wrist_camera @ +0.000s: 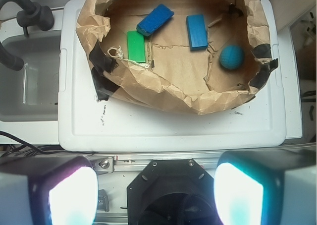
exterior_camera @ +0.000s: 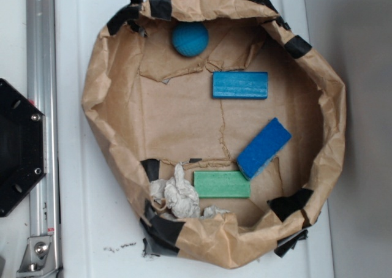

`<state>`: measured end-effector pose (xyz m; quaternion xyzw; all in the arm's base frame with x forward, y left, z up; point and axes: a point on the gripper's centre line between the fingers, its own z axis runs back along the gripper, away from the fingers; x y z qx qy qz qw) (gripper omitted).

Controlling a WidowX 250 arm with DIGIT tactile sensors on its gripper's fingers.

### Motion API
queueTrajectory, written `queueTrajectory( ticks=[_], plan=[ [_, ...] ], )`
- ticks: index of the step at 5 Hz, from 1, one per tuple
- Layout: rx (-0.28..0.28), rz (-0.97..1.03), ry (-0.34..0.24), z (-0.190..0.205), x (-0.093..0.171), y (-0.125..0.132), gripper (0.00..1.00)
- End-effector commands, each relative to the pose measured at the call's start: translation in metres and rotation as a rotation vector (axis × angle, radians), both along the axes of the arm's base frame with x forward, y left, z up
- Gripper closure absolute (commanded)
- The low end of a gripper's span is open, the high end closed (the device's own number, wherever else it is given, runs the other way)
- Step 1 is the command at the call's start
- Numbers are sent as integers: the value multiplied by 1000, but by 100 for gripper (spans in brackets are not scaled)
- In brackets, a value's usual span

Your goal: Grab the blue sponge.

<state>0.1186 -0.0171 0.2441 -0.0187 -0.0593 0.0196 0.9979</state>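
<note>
A crumpled brown-paper nest (exterior_camera: pixel 116 76) with raised, taped walls sits on a white lid (exterior_camera: pixel 73 21), and its floor holds everything loose. Taking the nest's floor as a clock face in the exterior view, the blue sponge (exterior_camera: pixel 264 147) lies at about 4 o'clock, tilted, with its paler layer along the lower right long edge. Its lower left corner is just beside or touching the upper right corner of the green block (exterior_camera: pixel 222 184), which lies flat at 6 o'clock; I cannot tell whether they make contact. On the sponge's right side, bare paper floor separates it from the wall. Above it, a clear strip of floor separates it from the teal-blue block (exterior_camera: pixel 241 85) at 1 o'clock. The teal-blue ball (exterior_camera: pixel 190 39) rests at 12 o'clock, close under the far wall. A wad of crumpled white paper (exterior_camera: pixel 179 197) sits at 7 o'clock, just beside the green block's left end. The middle and left of the floor are open.

Count: one sponge, one green block, one teal-blue block, one ball, one paper wad.

In the wrist view the gripper (wrist_camera: pixel 156 197) hangs outside the nest, well apart from the sponge (wrist_camera: pixel 155 20), its two pads (wrist_camera: pixel 73 195) spread wide with nothing between them.
</note>
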Motion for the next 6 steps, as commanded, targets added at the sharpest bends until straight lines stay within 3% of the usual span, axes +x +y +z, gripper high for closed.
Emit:
queueTrajectory(
  ticks=[1, 2, 3, 4, 5, 6],
  plan=[
    [0, 0, 0, 0, 0, 0, 0],
    [-173, 257, 71, -41, 50, 25, 0],
    [-339, 365, 94, -63, 90, 31, 0],
    [-437, 436, 114, -88, 115, 34, 0],
    [-435, 467, 120, -110, 143, 23, 0],
    [-394, 517, 84, -125, 165, 21, 0]
  ],
)
